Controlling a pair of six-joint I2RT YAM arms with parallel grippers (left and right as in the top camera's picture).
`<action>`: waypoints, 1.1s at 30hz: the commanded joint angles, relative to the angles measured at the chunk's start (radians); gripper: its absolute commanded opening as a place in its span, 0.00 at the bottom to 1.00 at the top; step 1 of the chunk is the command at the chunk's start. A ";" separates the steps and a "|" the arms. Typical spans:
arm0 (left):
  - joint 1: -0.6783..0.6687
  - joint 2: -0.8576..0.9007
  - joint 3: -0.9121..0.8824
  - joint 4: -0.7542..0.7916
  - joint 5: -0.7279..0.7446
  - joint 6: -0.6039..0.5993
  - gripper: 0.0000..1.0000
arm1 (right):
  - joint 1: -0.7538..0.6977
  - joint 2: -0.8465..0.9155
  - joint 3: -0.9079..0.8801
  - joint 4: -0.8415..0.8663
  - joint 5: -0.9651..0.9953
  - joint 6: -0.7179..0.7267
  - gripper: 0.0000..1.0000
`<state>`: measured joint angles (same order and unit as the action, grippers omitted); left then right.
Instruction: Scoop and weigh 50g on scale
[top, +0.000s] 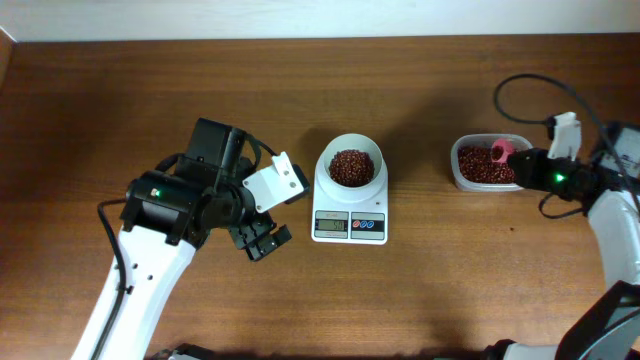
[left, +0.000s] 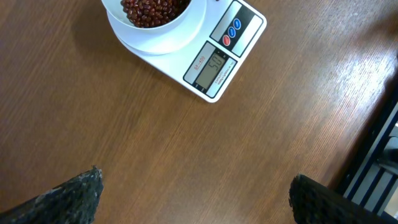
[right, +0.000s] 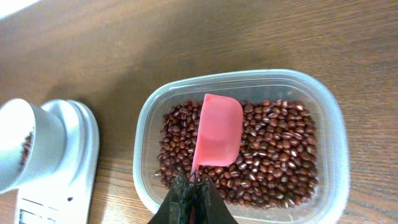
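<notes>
right gripper (right: 191, 186) pressed together on the thin handle of the pink spoon (right: 219, 130), holding it over the clear tub (right: 329, 124) at the right side of the table (top: 150, 100). spoon head lies low over the tub's beans (right: 273, 149), face showing plain pink, no beans seen on it; cannot tell if its edge touches the heap. more beans sit heaped in the white bowl (top: 350, 140), which stands on the scale (top: 349, 226) at table centre, well apart from the tub. left gripper (top: 266, 243) spread wide, holding nothing, hovering over bare wood just left of the scale; its wrist view looks down on the display, digits too small to read with confidence. judgement: the step in hand is at the tub, either loading another scoop or parking the spoon, and which depends on the reading. if short of target, next move calls for digging the spoon under the beans, lifting level, carrying across to the bowl without spilling, then tipping in small amounts while watching the display. if on target, release the spoon in the tub.
</notes>
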<state>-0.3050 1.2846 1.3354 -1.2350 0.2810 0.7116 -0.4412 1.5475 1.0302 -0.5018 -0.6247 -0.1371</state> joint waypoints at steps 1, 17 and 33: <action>0.006 -0.009 0.018 -0.001 0.011 0.013 0.99 | -0.066 -0.017 0.016 0.000 -0.200 0.027 0.04; 0.007 -0.009 0.018 -0.001 0.011 0.013 0.99 | 0.142 -0.017 0.016 0.010 -0.416 0.042 0.04; 0.007 -0.009 0.018 -0.001 0.011 0.013 0.99 | 0.192 -0.017 0.016 0.009 -0.437 0.063 0.04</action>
<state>-0.3050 1.2846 1.3354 -1.2350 0.2810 0.7116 -0.2535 1.5475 1.0302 -0.4942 -1.0382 -0.0608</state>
